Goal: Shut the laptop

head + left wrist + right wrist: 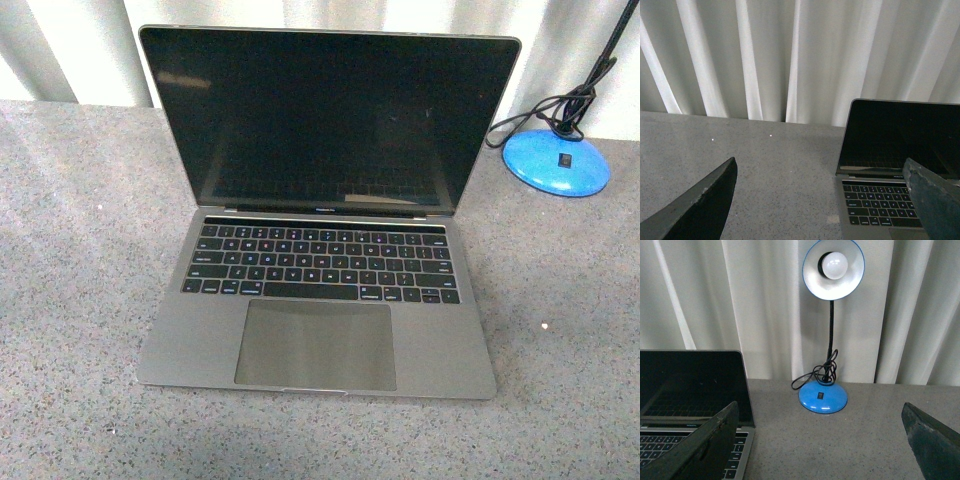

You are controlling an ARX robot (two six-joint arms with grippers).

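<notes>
The laptop (320, 290) stands open in the middle of the grey table, space-grey with black keys, a large trackpad and a dark screen tilted back. Neither arm shows in the front view. My left gripper (825, 200) is open and empty, above the table on the laptop's left side; the laptop (880, 200) shows by one of its fingers (935, 205). My right gripper (822, 440) is open and empty on the laptop's right side; the laptop's corner (690, 390) shows behind one of its fingers (700, 450).
A blue desk lamp (556, 160) with a black cord stands at the back right of the table, also in the right wrist view (823, 396). White curtains (790, 55) hang behind the grey speckled table (80, 300).
</notes>
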